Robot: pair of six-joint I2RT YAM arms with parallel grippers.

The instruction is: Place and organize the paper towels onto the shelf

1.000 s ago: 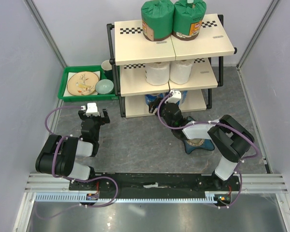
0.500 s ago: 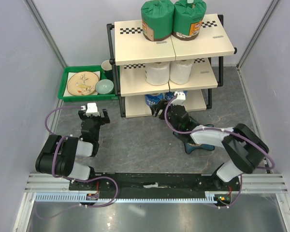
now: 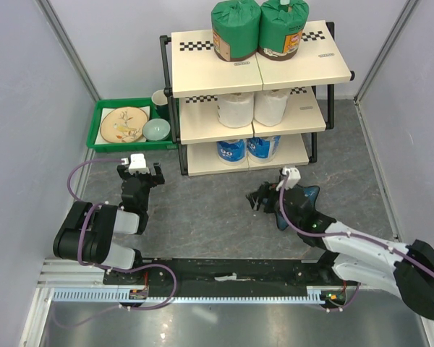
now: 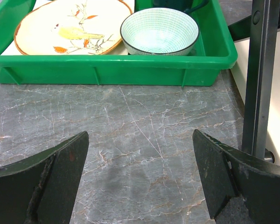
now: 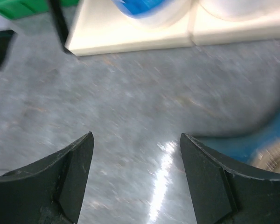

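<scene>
Since one second ago the right gripper (image 3: 257, 200) has come back from the lowest board of the shelf (image 3: 202, 69) to the lower middle of the top view, while the left gripper (image 3: 139, 170) at centre left has not moved. On the shelf, two green rolls (image 3: 235, 29) (image 3: 282, 27) stand on the top board, two white rolls (image 3: 235, 110) (image 3: 272, 107) on the middle board, and two blue-and-white rolls (image 3: 231, 150) (image 3: 264, 147) side by side on the bottom board. The right gripper is just left of the blue star-shaped dish (image 3: 309, 196). In the left wrist view, the left gripper is spread wide and empty above the grey tabletop (image 4: 140, 116). The green tray (image 4: 112, 70) fills the top of the frame, with a plate (image 4: 70, 23) at upper left and a bowl (image 4: 158, 30) beside it, and a black shelf post stands at the right edge. The right wrist view is blurred. Its gripper is also wide and holds nothing. The bottom board with the two blue-and-white rolls crosses the top, and the blue dish is at lower right.
</scene>
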